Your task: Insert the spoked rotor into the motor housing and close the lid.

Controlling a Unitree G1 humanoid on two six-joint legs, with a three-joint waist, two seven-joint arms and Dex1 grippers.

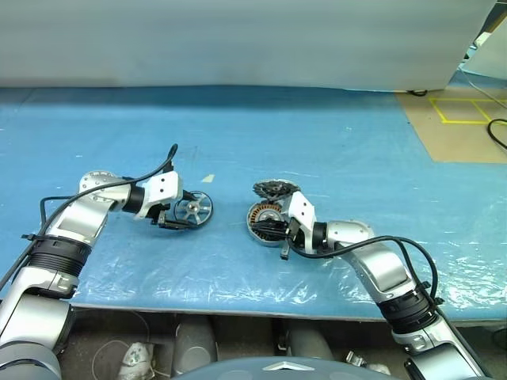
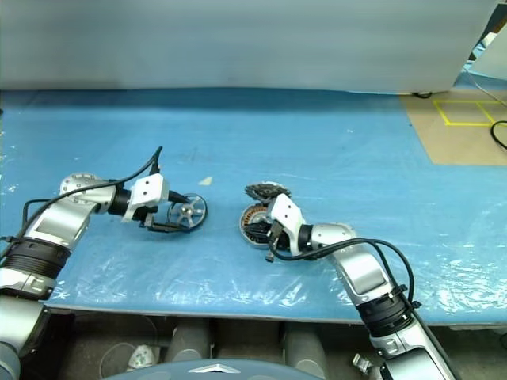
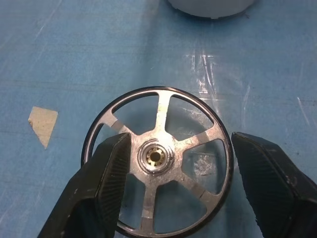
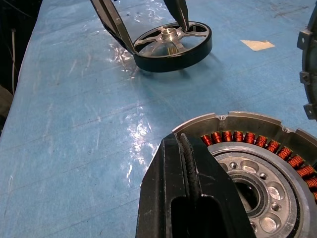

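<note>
Blue plastic-sheeted table (image 1: 317, 134), pale wall behind, yellow-taped brown floor (image 1: 455, 119), left gripper (image 3: 181, 163) spread around silver spoked rotor (image 3: 157, 159), right gripper (image 4: 190, 198) pinched together over copper-wound round housing (image 4: 257, 148), dark toothed lid (image 1: 273, 188) just behind

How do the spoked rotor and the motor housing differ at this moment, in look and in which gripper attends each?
The spoked rotor is an open silver wheel with thin spokes and a dark rim; the motor housing is a silver cup ringed with copper windings. The rotor lies between the open fingers of the left gripper; the housing has the shut right gripper at its rim. Both are round, and neither rests flat on the blue table.
</note>
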